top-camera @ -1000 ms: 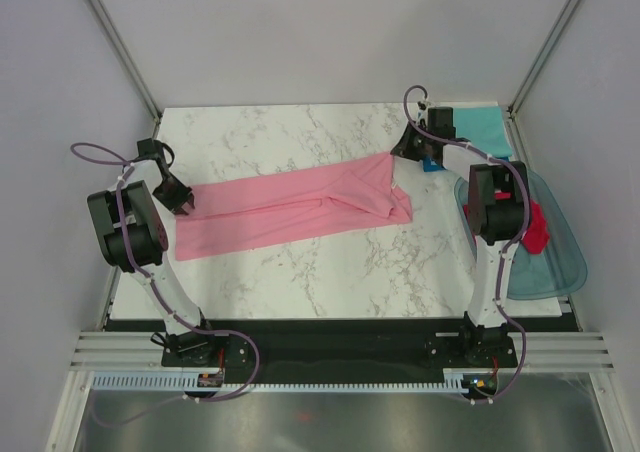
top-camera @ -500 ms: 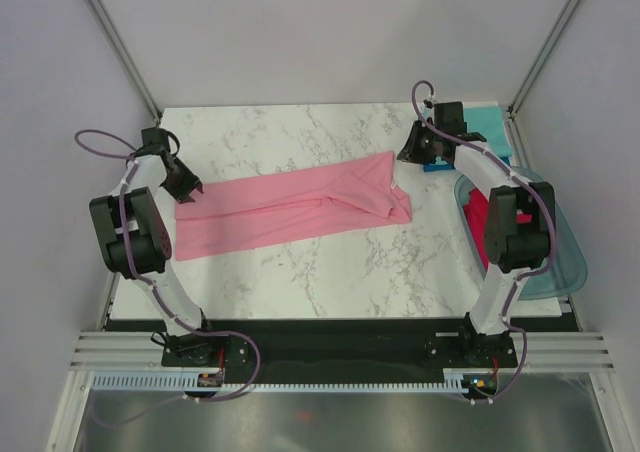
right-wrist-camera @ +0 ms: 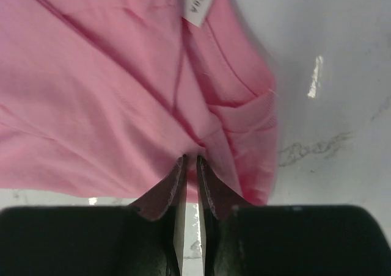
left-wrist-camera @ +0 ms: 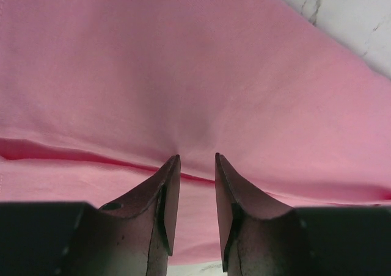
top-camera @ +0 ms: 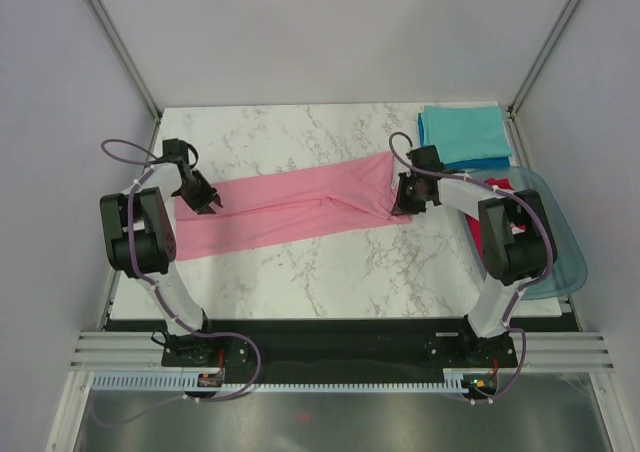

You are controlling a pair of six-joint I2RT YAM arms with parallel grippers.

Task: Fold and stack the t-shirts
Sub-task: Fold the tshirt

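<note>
I have the pink shirt (top-camera: 290,212) lying across the middle of the table (top-camera: 300,282) as a long band, already doubled lengthwise, running from near the left edge toward the right. My left hand (top-camera: 207,200) is down on its left end. In the left wrist view the jaws stand only a little apart and the cloth lies flat under the tips, so I judge it is holding no fold. My right hand (top-camera: 403,198) is at the collar end, close by the white tag (right-wrist-camera: 198,1), its jaws almost together on a ridge of pink cloth.

At the far right corner a teal shirt (top-camera: 460,130) sits folded on a blue shirt (top-camera: 480,162), so two look finished and stacked. A red shirt (top-camera: 478,234) waits unfolded in the plastic tub (top-camera: 560,262) at the right edge.

By my reckoning the pink one needs its crosswise folds and a place on the stack, then the red one needs everything.
</note>
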